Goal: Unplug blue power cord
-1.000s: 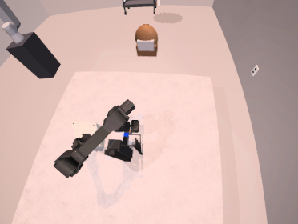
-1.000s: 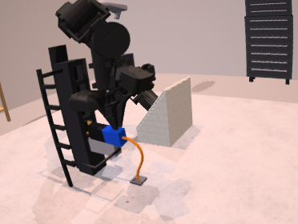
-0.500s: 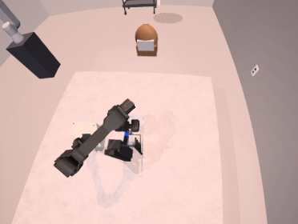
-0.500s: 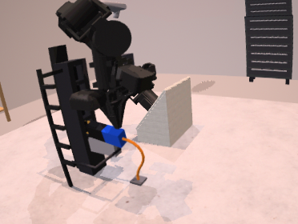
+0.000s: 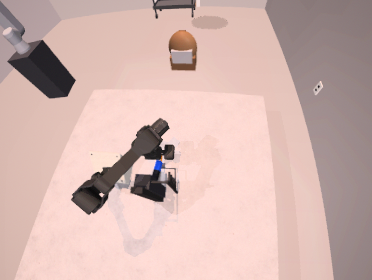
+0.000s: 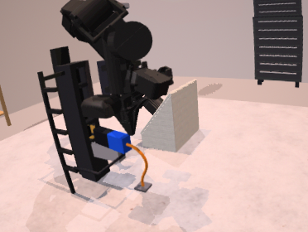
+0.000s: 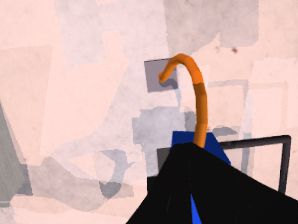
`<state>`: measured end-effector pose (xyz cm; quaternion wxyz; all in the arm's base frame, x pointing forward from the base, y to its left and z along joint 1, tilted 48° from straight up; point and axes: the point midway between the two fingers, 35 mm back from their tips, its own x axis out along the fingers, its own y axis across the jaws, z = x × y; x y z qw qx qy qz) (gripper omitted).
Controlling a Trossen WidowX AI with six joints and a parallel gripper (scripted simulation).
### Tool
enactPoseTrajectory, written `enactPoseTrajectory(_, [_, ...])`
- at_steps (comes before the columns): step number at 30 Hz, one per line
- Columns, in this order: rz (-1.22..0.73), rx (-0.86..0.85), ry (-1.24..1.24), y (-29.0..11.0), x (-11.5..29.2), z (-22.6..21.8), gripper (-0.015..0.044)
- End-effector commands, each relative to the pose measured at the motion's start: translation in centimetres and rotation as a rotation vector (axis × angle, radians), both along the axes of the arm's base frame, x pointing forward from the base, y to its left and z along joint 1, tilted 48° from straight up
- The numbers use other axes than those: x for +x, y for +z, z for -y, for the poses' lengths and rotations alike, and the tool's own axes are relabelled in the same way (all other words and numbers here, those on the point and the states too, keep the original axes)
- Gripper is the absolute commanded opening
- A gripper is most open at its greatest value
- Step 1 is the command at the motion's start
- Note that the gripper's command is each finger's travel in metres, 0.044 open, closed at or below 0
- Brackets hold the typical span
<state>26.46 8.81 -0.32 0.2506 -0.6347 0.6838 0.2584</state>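
The blue plug (image 5: 158,165) (image 6: 117,142) (image 7: 184,138) points sideways at the upright black power strip (image 6: 76,124). Its black end faces the strip, with yellow prong parts showing between them; how deep they sit I cannot tell. The orange cord (image 6: 146,163) (image 7: 201,112) curves from the plug down to a small grey plate (image 6: 143,187) (image 7: 156,84). My gripper (image 6: 132,133) (image 7: 183,152) is shut with nothing between its fingers. Its tips are together close over the plug's blue part, hiding much of it in the wrist view; whether they touch it I cannot tell.
A black ladder-like frame (image 6: 55,132) stands beside the strip, and its thin bar (image 7: 286,160) runs near the plug. A pale wedge block (image 6: 187,120) stands behind the gripper. A dark drawer cabinet (image 6: 278,50) is far back.
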Motion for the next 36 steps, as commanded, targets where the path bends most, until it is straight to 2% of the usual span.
enactPoseTrajectory(1, [0.009,0.008,0.001,-0.5,0.2,-0.8,0.0000])
enactPoseTrajectory(36, [0.008,0.007,0.003,-3.9,0.3,-4.0,0.0000])
